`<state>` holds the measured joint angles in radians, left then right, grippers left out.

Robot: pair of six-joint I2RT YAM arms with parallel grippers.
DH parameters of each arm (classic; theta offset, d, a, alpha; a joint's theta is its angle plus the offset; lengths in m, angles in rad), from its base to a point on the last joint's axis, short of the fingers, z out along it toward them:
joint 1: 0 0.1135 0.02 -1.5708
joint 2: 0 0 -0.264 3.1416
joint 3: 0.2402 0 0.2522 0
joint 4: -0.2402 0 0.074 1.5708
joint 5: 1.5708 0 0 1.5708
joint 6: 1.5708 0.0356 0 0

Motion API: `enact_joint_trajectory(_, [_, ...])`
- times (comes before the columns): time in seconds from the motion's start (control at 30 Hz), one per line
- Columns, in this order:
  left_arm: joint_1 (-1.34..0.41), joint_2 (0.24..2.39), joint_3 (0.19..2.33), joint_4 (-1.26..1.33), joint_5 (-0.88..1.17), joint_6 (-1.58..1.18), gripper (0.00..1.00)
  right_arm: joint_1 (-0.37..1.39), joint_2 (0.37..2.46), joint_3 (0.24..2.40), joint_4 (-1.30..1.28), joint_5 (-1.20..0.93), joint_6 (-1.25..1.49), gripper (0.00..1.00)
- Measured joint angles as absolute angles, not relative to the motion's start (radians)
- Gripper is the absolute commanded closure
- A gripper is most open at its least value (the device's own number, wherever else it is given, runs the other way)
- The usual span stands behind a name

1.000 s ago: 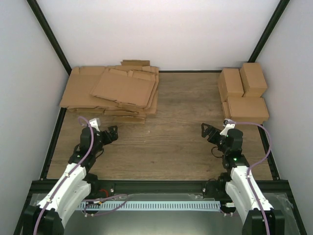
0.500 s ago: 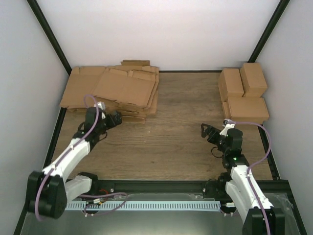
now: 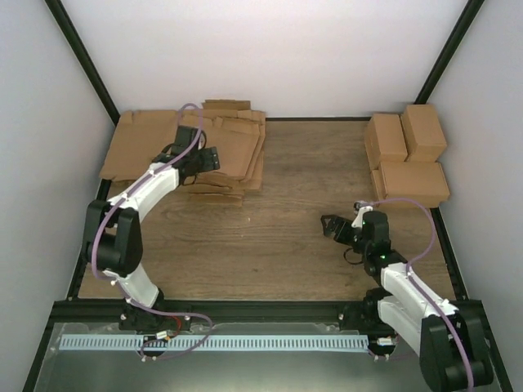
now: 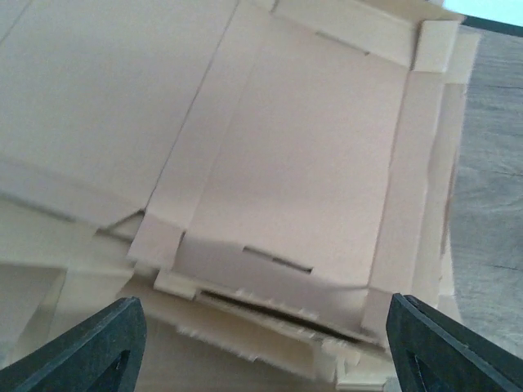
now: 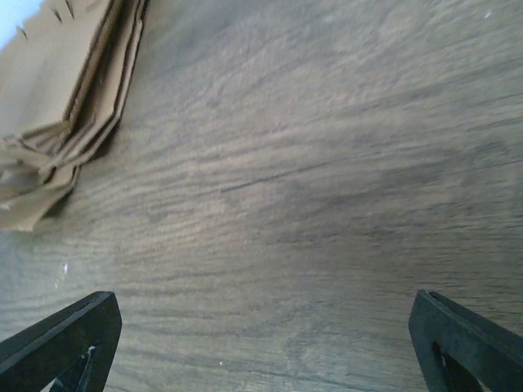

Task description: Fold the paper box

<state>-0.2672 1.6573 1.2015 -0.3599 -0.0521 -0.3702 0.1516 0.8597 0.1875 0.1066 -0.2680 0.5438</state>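
Cardboard sheets [image 3: 163,147] lie under the left gripper [image 4: 265,347], jaws parted, empty; folded paper boxes [image 3: 406,151] sit far right on the bench [image 3: 278,237].
Right gripper [image 5: 261,339] open too; best to pinch only the top sheet's near edge.

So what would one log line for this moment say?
left gripper: open, over flat cardboard stack | right gripper: open, above table | held: nothing

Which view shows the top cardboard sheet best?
Left wrist: the top cardboard sheet fills it, creases and slots clear. Top external shows it small, partly behind the left gripper. Right wrist shows only the stack at its edge.
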Motion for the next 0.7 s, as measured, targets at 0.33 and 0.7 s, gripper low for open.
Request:
enact_joint_trajectory(0.33, [-0.409,1.879,1.523,-0.493,-0.139,-0.244,0.39,0.325,1.036,0.287,0.106,-0.183,0.503,0.00])
enact_joint_trajectory(0.7, [-0.449,2.230,1.888,-0.672,-0.180,-0.166,0.46,0.337,1.020,0.298,0.102,-0.145,0.490,0.00])
